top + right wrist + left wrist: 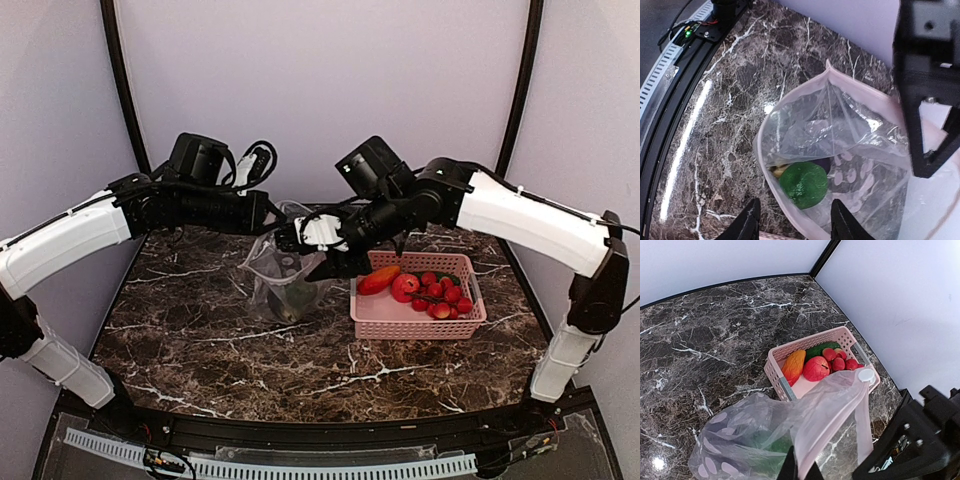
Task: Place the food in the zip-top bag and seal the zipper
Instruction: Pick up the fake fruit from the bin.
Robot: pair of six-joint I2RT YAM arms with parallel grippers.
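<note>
Currently, centre of the top view: zip-top bag [285, 285], mouth up, rim pinched in the closed left gripper [800, 471]; zipper [863, 410] unsealed. Contents: 1 green pepper [802, 184], a small yellow piece, a dark purple item. Right gripper [795, 225] above the mouth, fingers apart, empty. Right of bag: pink basket [420, 325] holding orange-red long piece [378, 280], red berries [435, 292], cucumber [822, 348].

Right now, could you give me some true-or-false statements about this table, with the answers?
A green pepper lies inside the zip-top bag. True.
The pink basket is empty. False: it holds red berries, an orange-red piece and a cucumber.
The left gripper pinches the bag's edge. True.
The right gripper carries a berry. False: it hangs open and empty over the bag.
The bag is sealed. False: its mouth gapes open.
</note>
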